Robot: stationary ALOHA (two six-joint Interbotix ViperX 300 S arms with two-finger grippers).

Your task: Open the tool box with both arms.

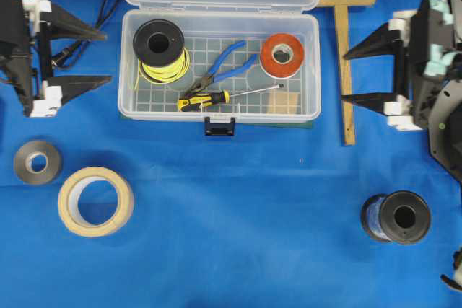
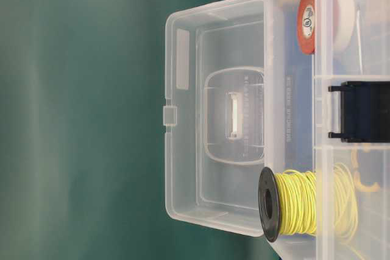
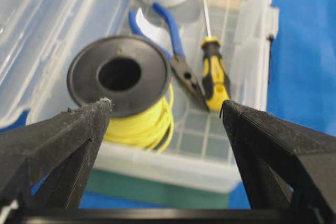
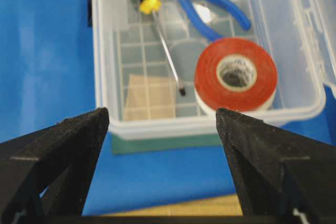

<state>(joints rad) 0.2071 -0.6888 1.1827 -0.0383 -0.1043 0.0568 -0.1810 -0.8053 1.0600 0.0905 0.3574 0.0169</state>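
Clear plastic tool box (image 1: 219, 110) is seen fully opened, lid laid back; both hands, left (image 1: 92, 55) and right (image 1: 359, 75), are spread wide, nothing held.

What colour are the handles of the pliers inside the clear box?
Blue. The pliers show it best in the overhead view, lying in the open tool box.

You get bright, even light from above; shadows on the blue surface (image 1: 231, 214) are short and soft. The clear tool box (image 1: 219, 64) shows mild glare on its lid. In both wrist views the end effector fingers (image 3: 68, 140) are sharp and the box contents are clear too.
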